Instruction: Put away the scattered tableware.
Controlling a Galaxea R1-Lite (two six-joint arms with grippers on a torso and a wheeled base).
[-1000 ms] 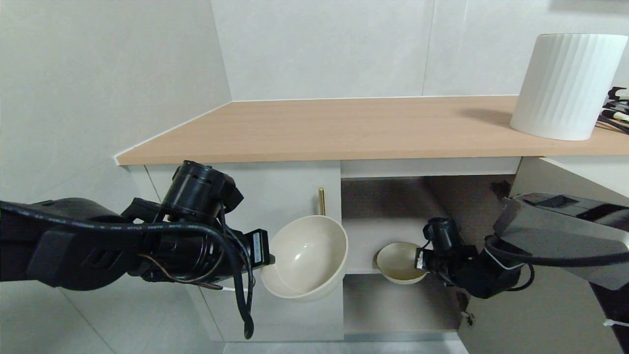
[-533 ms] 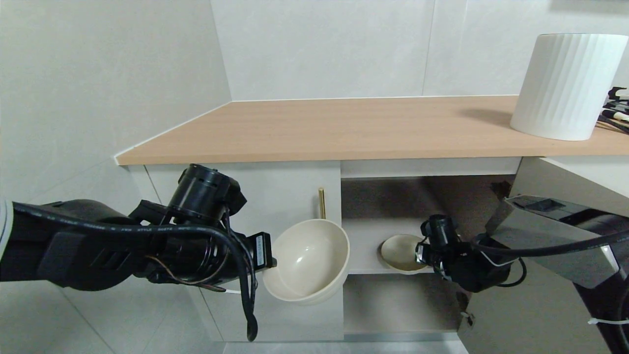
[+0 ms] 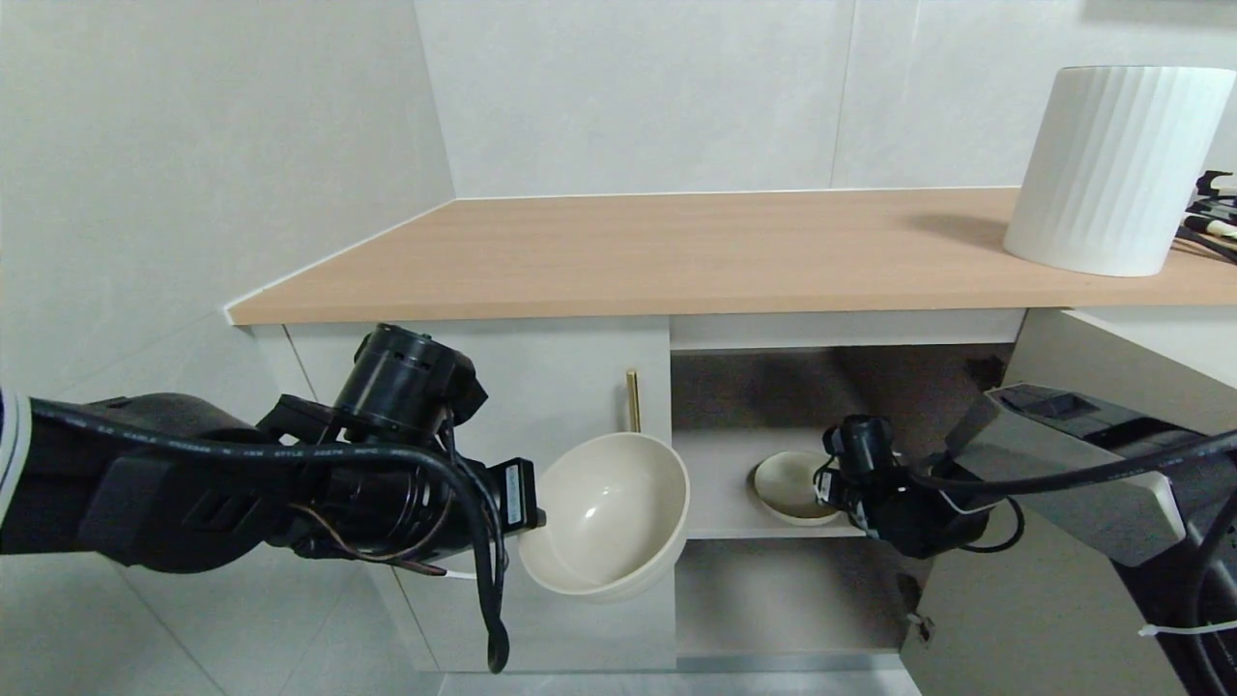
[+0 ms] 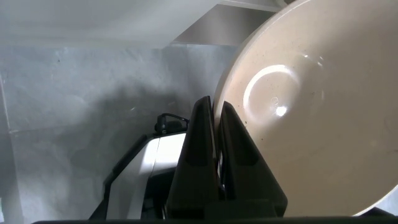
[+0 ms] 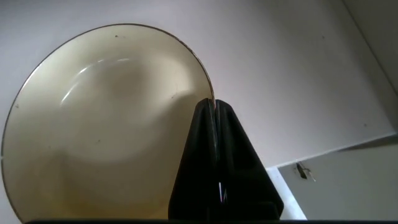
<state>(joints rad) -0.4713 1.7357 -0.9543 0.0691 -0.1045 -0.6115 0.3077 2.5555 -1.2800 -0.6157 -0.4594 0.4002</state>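
Left gripper (image 4: pixel 215 109): I'm pinching big bowl (image 3: pixel 604 512) by its rim | right gripper (image 5: pixel 214 107): I'm clamping small bowl (image 3: pixel 785 483) at cabinet shelf (image 3: pixel 715 488)

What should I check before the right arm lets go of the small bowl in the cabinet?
1. Right gripper shut on the small bowl at its rim: ok.
2. Small bowl inside the open cabinet, over the shelf: ok.
3. Small bowl seated on the shelf: cannot tell.
4. Left gripper shut on the large bowl at its rim: ok.
5. Large bowl apart from the small bowl, hanging before the closed door: ok.
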